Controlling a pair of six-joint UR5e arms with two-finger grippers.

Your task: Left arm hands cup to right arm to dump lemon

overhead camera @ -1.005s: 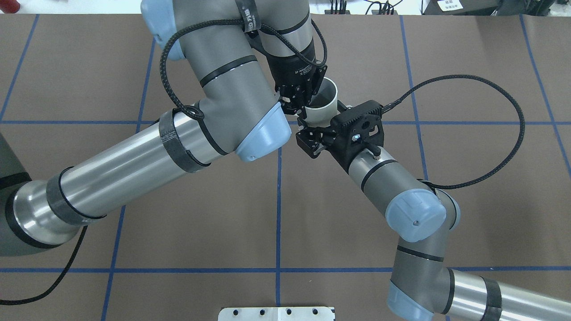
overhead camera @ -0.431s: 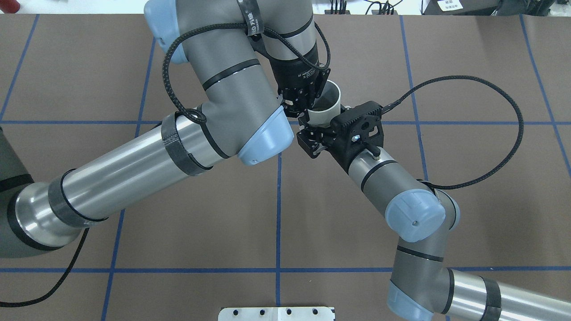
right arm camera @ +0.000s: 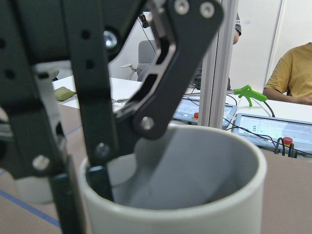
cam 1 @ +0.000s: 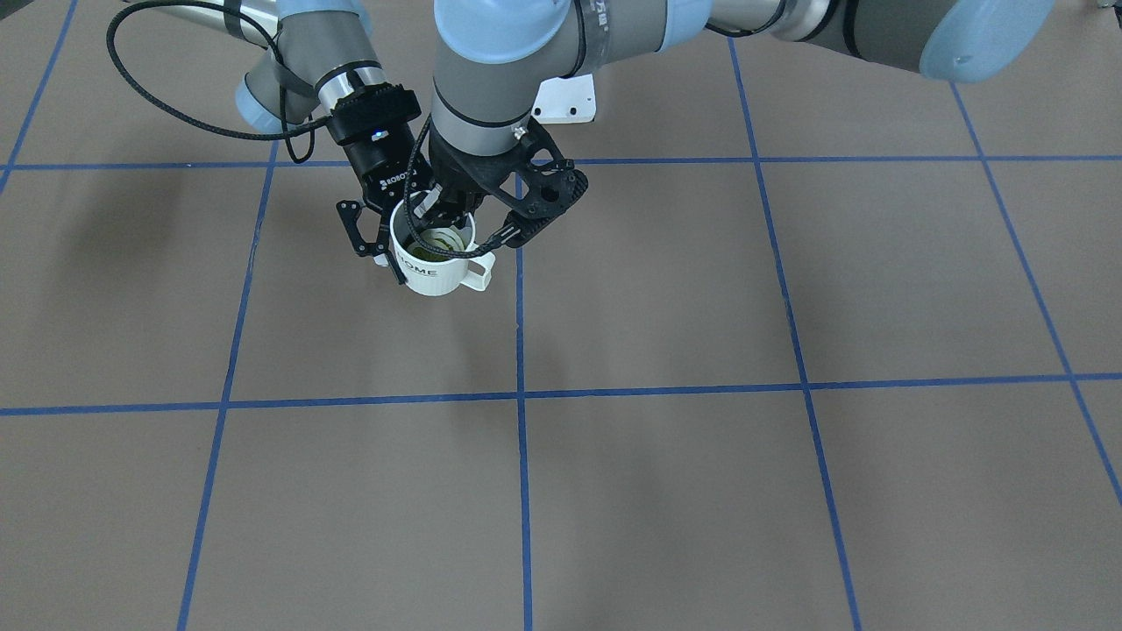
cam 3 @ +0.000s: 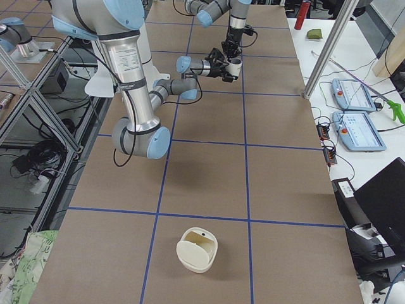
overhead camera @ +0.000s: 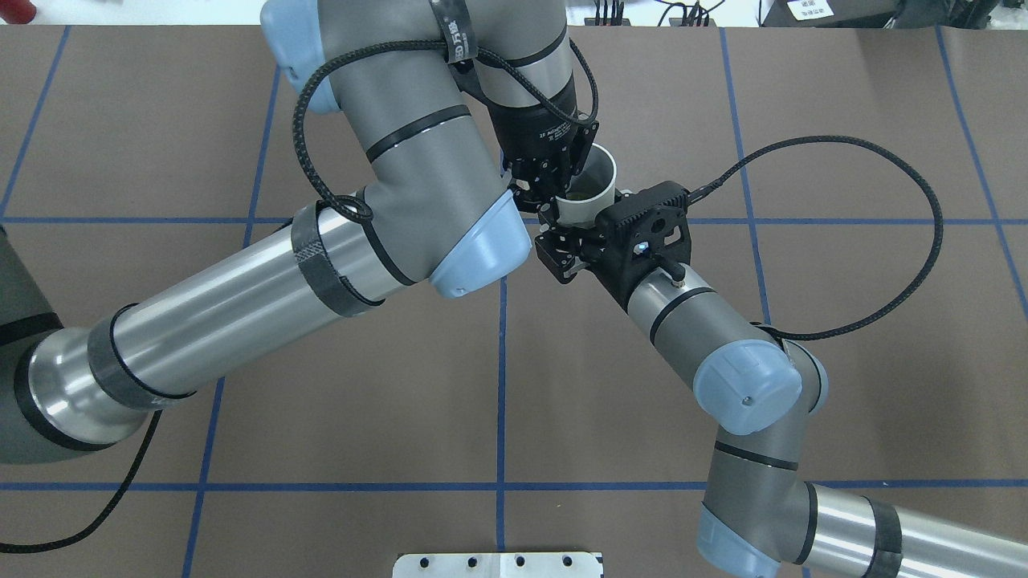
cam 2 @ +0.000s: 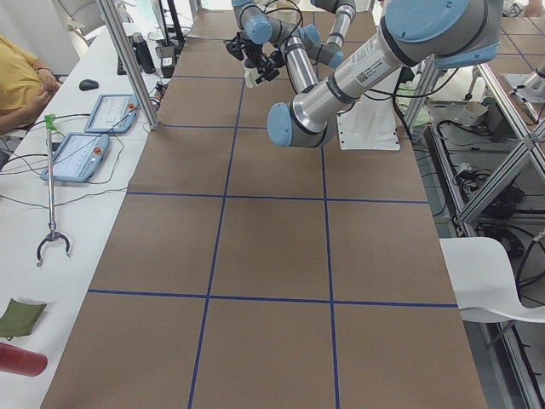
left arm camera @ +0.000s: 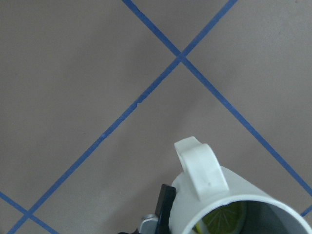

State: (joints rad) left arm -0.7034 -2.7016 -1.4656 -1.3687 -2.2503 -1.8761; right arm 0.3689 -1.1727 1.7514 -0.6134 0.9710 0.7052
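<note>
The off-white cup (cam 1: 434,261) with "HOME" on its side hangs above the table, handle toward the operators. The yellow-green lemon (cam 1: 435,249) lies inside it and also shows in the left wrist view (left arm camera: 225,217). My left gripper (overhead camera: 562,193) is shut on the cup's rim (overhead camera: 590,186), one finger inside and one outside. My right gripper (overhead camera: 587,227) has closed on the cup's body from the near side. In the right wrist view the cup (right arm camera: 204,204) fills the frame, with the left gripper's fingers (right arm camera: 100,146) on its rim.
The brown table (overhead camera: 321,385) carries a grid of blue tape. A white mounting plate (overhead camera: 498,564) sits at the robot's edge. A cream container (cam 3: 197,249) stands far off toward the table's right end. Tablets (cam 2: 81,153) and people are beyond the far side.
My left arm has barely shifted the cup. The right arm has barely moved.
</note>
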